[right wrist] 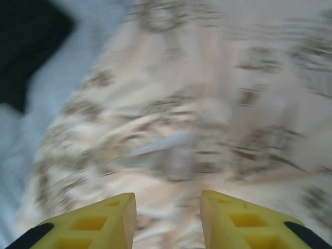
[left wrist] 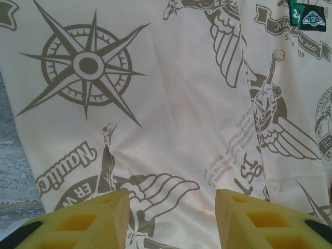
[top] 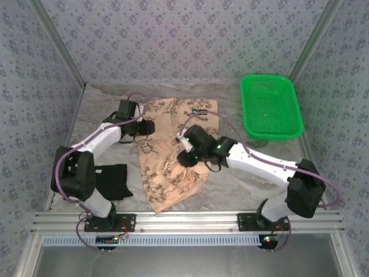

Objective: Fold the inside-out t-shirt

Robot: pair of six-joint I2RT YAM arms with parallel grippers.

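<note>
The left gripper (left wrist: pixel 172 210) hangs with its yellow fingers parted over the inside-out t-shirt (top: pixel 167 184), which lies lengthwise on the table (top: pixel 242 190). Its wrist view resolves a compass rose (left wrist: pixel 85 65) and the neck label (left wrist: pixel 307 15). The right gripper (right wrist: pixel 168 202), fingers likewise parted, is above the shirt's middle, though blur hides whether it touches cloth. From above, a black garment (top: pixel 112 180) lies left of the shirt and a green basket (top: pixel 271 78) far right.
</note>
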